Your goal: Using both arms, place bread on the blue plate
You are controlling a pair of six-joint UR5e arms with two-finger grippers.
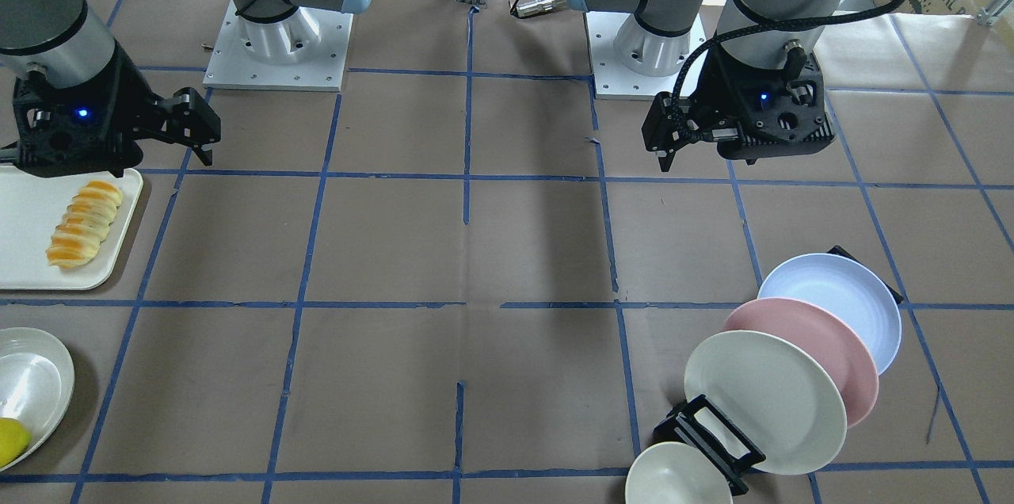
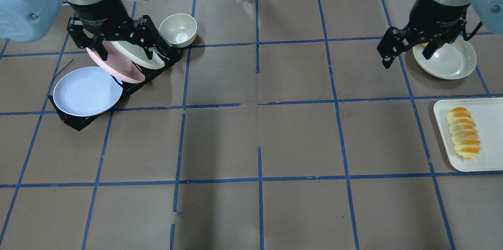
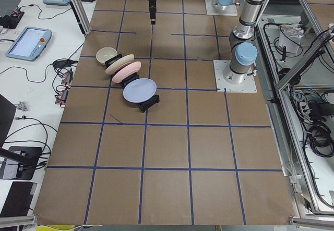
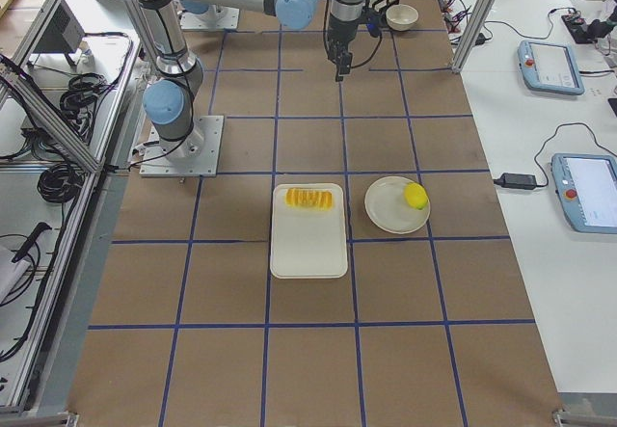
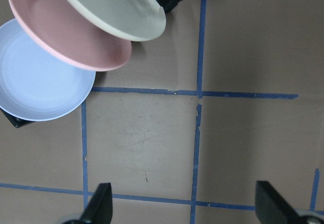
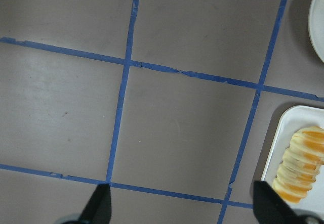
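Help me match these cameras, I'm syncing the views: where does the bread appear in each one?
Front-facing: bread at far left, mid-height.
Overhead: bread at far right, mid-height.
Exterior left: not in view.
Exterior right: bread near centre.
Left wrist: not in view.
Right wrist: bread in bottom right corner.
Shared landmark: the white tray under it.
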